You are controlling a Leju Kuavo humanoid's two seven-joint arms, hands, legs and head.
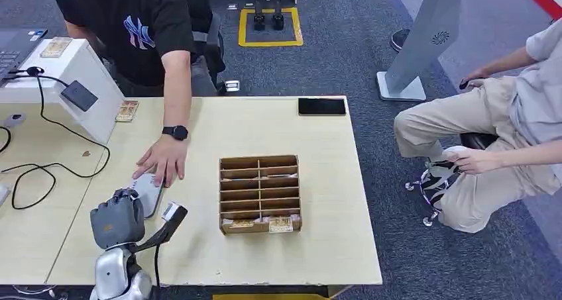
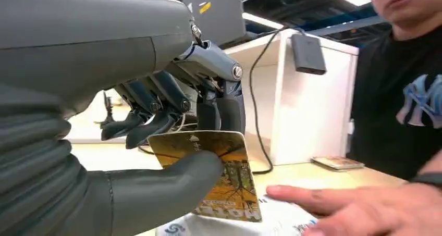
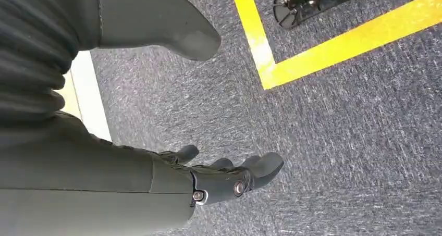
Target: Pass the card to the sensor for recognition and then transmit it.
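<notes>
Two hands doing very different jobs. Left hand (image 2: 172, 142) sits low over the pale wooden table (image 1: 331, 234), near its front-left corner, with its thick grey thumb pinning a glossy orange-and-yellow printed card (image 2: 219, 173) against the dark fingers (image 2: 156, 111). That flat rectangular card stands nearly upright, long axis roughly vertical, lower edge just above a white card sensor (image 2: 281, 220) on the table. A person's hand (image 1: 162, 161) rests flat right beside it. Right hand (image 3: 229, 176) hangs over speckled grey carpet (image 3: 339, 142), fingers loosely apart, holding nothing. A brown slotted cardboard organizer (image 1: 260, 194) sits mid-table.
</notes>
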